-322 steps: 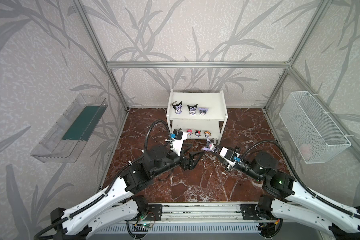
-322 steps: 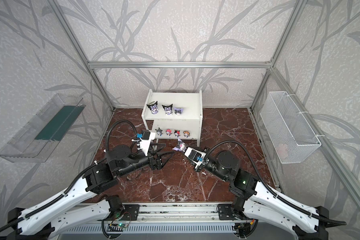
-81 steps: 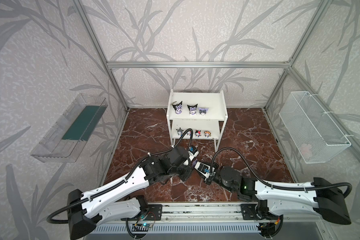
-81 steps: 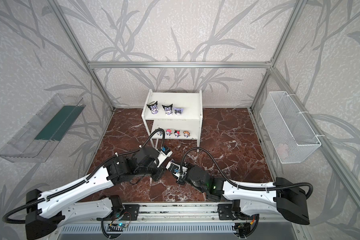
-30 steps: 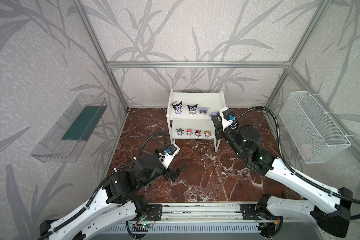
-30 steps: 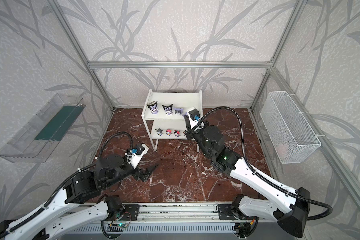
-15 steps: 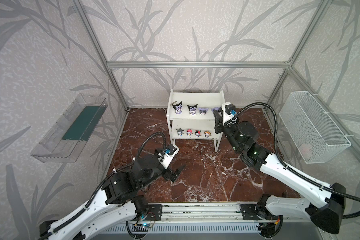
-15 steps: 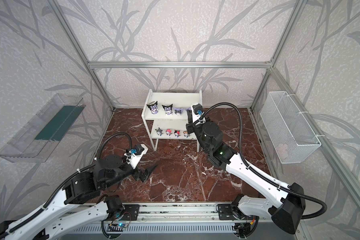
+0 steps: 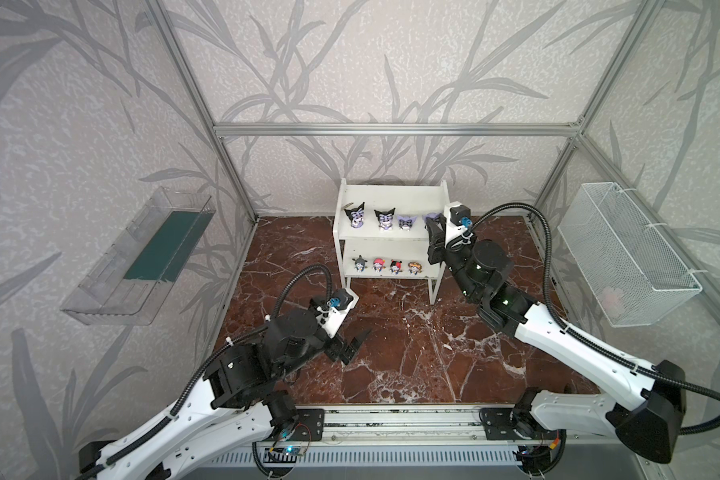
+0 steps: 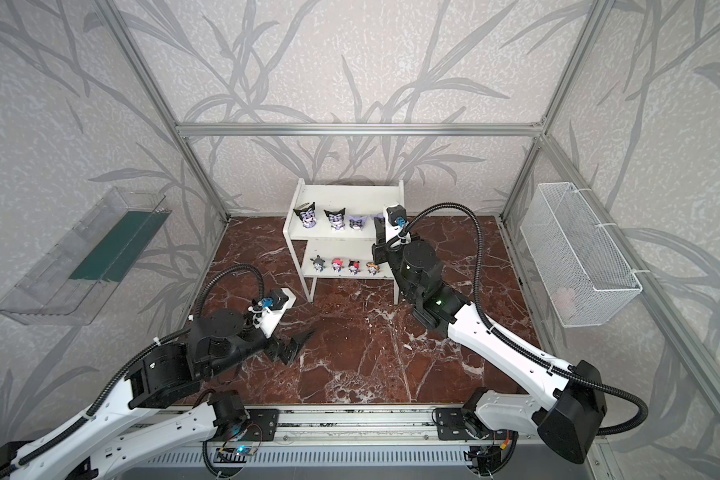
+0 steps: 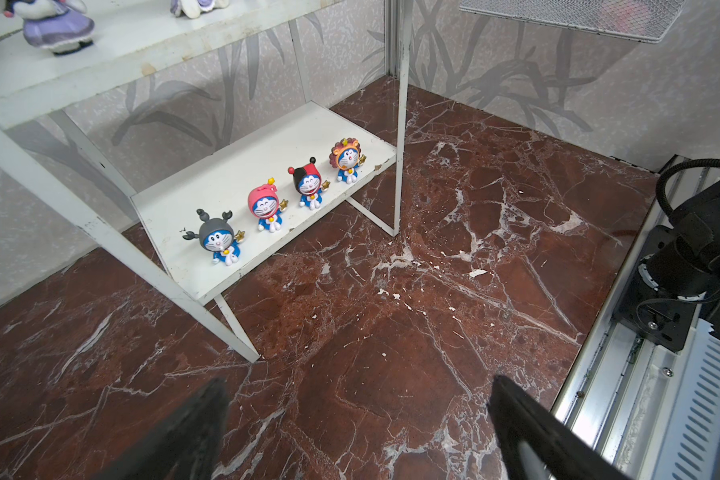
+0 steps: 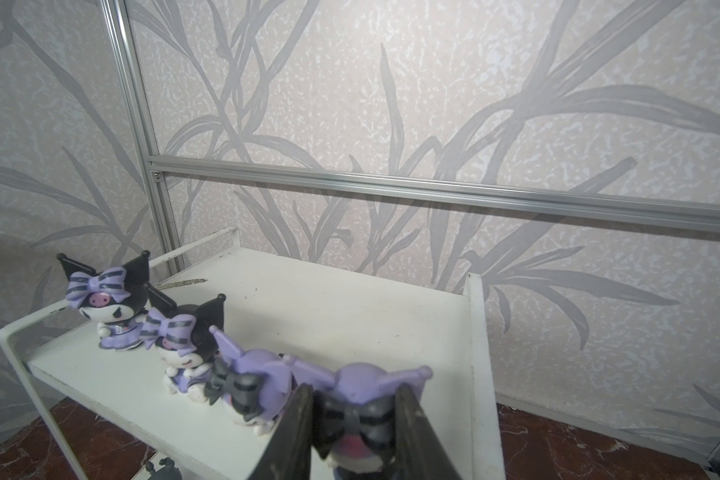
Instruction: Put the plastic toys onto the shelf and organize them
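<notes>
My right claw [image 12: 353, 390] is pinching the lavender toy [image 12: 359, 419] at the right end of the top board of the shelf [image 9: 391, 195], upper middle in both top views, beside three other toys [image 9: 383, 218]. Four small toys [image 9: 378, 264] sit on the lower board. My left claw [image 9: 356, 347] hangs spread wide over the floor [image 9: 412, 357], lower left of centre.

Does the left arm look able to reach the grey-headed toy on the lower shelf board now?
Probably yes: the left pincer is open and empty, only bare floor separates it from the grey-headed toy, and the shelf front is open.
</notes>
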`<state>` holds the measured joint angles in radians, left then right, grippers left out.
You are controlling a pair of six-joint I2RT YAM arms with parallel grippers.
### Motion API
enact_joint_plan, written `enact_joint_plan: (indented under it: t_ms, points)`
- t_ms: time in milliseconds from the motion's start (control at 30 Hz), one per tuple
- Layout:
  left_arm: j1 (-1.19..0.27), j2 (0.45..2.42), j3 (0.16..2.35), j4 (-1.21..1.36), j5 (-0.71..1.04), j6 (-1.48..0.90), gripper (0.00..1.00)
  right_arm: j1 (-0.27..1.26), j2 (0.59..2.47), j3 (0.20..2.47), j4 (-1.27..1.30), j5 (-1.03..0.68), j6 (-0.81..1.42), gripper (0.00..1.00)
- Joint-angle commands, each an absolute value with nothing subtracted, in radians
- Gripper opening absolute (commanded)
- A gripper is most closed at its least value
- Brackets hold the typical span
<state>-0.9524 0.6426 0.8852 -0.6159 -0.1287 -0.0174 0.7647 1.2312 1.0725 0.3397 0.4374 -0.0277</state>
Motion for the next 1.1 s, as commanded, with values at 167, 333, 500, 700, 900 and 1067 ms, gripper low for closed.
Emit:
enact_joint_plan:
  t_ms: [167, 333, 500, 700, 900, 1067]
  points:
    - [-0.942, 0.638, 0.876, -0.609, -0.117, -0.008, 0.99, 0.756, 1.233, 1.097, 0.387, 0.451, -0.012, 0.34]
    - [-0.94, 0.639, 0.874, -0.611, -0.114, -0.008, 0.99, 0.755, 1.232, 1.093, 0.383, 0.453, -0.008, 0.36]
    - [-0.94, 0.638, 0.874, -0.61, -0.113, -0.008, 1.0, 0.755, 1.229, 1.09, 0.377, 0.451, -0.003, 0.38]
    - [-0.937, 0.639, 0.876, -0.606, -0.116, -0.009, 0.99, 0.755, 1.196, 1.079, 0.382, 0.446, -0.017, 0.45]
    - [-0.928, 0.644, 0.877, -0.595, -0.162, -0.012, 0.99, 0.754, 1.099, 1.05, 0.359, 0.473, -0.061, 0.64]
    - [-0.916, 0.674, 0.866, -0.578, -0.314, -0.048, 0.99, 0.729, 1.015, 1.008, 0.283, 0.536, -0.108, 0.77]
